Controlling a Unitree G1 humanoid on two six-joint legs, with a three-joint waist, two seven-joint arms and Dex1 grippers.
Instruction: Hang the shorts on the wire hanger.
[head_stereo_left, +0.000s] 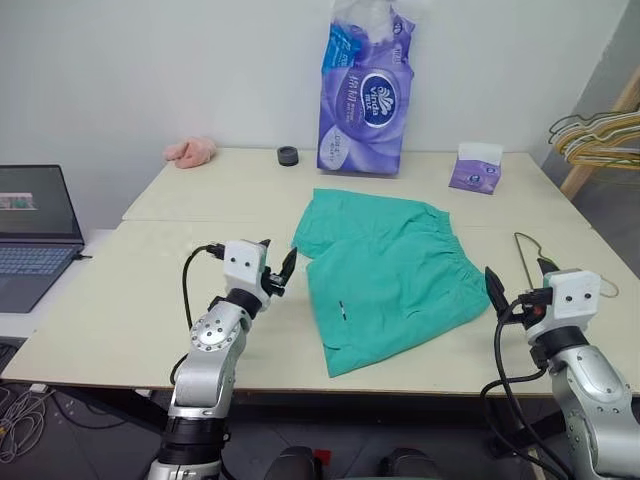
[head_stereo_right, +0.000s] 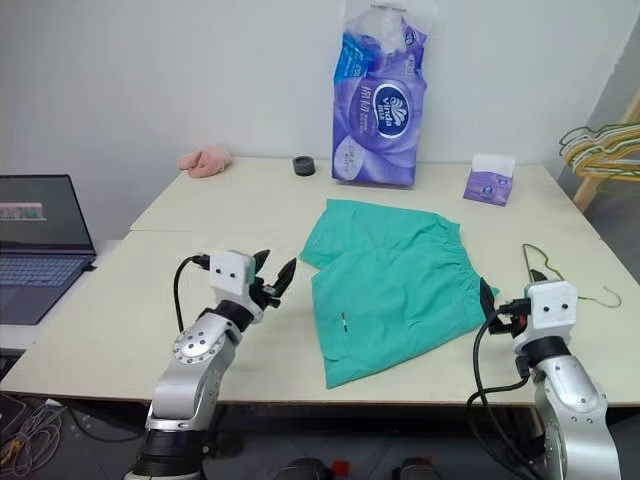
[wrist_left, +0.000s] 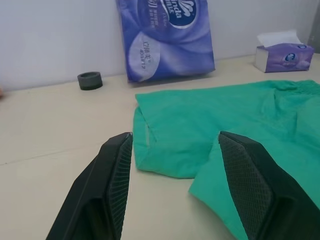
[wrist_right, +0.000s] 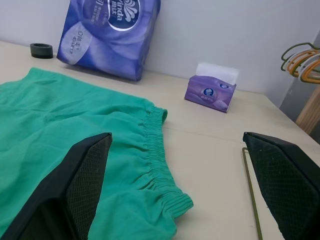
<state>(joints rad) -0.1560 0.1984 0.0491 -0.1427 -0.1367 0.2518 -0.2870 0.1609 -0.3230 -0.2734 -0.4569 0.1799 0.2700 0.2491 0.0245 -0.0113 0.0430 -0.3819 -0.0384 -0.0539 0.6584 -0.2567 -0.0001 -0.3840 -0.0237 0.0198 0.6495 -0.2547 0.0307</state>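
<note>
Shorts: the teal-green fabric shorts (head_stereo_left: 385, 275) lie flat near the middle of the pale beige tabletop (head_stereo_left: 130, 310), gathered elastic waistband toward the robot's right, leg hems toward its left; a small dark mark sits near the hem of the nearer leg.
Wire hanger: the thin olive-green wire hanger (head_stereo_left: 524, 262) lies on the tabletop just right of the waistband, apart from the fabric, partly hidden behind the right gripper.
Left gripper: the left gripper (head_stereo_left: 277, 265) hovers over the tabletop just left of the leg hems; its black fingers (wrist_left: 112, 175) stand partly apart and hold nothing.
Right gripper: the right gripper (head_stereo_left: 518, 280) hangs near the waistband end, beside the hanger; its fingers (wrist_right: 82, 185) are spread wide and empty.
Back of tabletop: a tall purple plastic pack of tissue rolls (head_stereo_left: 365, 90) stands against the wall, a small black ring (head_stereo_left: 288, 155) just left of it, a small purple tissue box (head_stereo_left: 476, 167) to its right, a small pink cloth (head_stereo_left: 191, 151) at the far left corner.
Surroundings: an open laptop (head_stereo_left: 35, 235) sits off to the left; bunched yellow, green and grey hangers (head_stereo_left: 598, 137) hang at the far right.
</note>
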